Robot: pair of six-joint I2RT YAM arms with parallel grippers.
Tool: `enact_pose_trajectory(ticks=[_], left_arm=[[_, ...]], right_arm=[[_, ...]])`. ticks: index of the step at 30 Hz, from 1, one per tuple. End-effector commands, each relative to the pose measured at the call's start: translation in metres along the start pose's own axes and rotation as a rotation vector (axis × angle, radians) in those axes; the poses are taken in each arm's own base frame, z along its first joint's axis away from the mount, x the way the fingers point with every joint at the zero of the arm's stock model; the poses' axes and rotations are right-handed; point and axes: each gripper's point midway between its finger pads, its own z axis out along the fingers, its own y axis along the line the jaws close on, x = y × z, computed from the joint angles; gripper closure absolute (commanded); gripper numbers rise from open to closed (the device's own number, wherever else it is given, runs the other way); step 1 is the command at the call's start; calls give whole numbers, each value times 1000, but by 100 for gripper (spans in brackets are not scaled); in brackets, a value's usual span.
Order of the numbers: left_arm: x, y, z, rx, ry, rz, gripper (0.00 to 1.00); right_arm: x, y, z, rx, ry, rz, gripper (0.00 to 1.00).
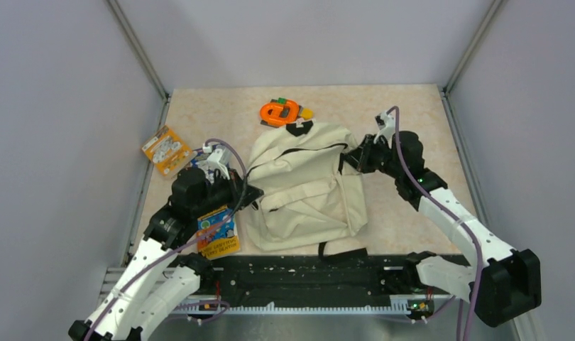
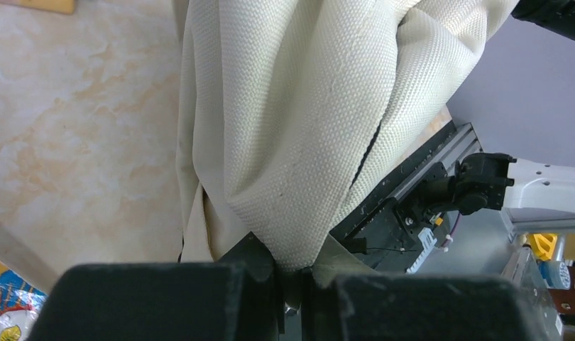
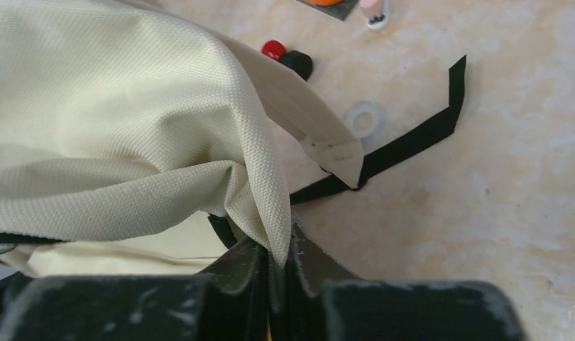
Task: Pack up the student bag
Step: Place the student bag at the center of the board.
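Left gripper (image 2: 293, 273) and right gripper (image 3: 277, 259) pinch student bag (image 1: 306, 188) from opposite sides.

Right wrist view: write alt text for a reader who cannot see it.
The right gripper pinches a fold of the cream student bag, jaws shut on the fabric. Beyond it, a black strap trails over the marbled beige table beside a clear ring.
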Motion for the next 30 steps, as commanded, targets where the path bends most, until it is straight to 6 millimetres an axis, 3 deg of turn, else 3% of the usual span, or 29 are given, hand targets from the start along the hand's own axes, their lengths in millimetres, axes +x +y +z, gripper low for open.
enact_pose_trajectory(ticks=[1, 5, 9, 14, 21, 22, 24, 25, 27, 30], left_arm=[[-6, 1, 7, 7, -45, -19, 100], [4, 19, 19, -47, -9, -23, 100], [0, 33, 21, -111, -30, 16, 100], [3, 40, 21, -143, -25, 8, 100], [24, 46, 3, -220, 53, -77, 98], [25, 47, -3, -235, 52, -84, 89], [23, 46, -17, -268, 32, -83, 59], [17, 46, -24, -288, 5, -71, 44], [-2, 46, -43, -344, -65, -29, 25], [-38, 53, -69, -469, -177, 57, 18]], right_arm=[[-13, -36, 5, 166, -94, -47, 80], [-7, -44, 2, 199, -93, -67, 51], [-17, -47, -17, 243, -158, -96, 35], [-8, -41, -29, 208, -161, -124, 30], [53, -49, -14, 152, -13, -28, 30], [65, -53, -13, 156, 14, -9, 30], [77, -55, -9, 148, 26, 12, 30], [83, -56, -7, 149, 35, 21, 30], [91, -59, -4, 158, 42, 28, 30], [94, -59, 0, 164, 37, 28, 30]])
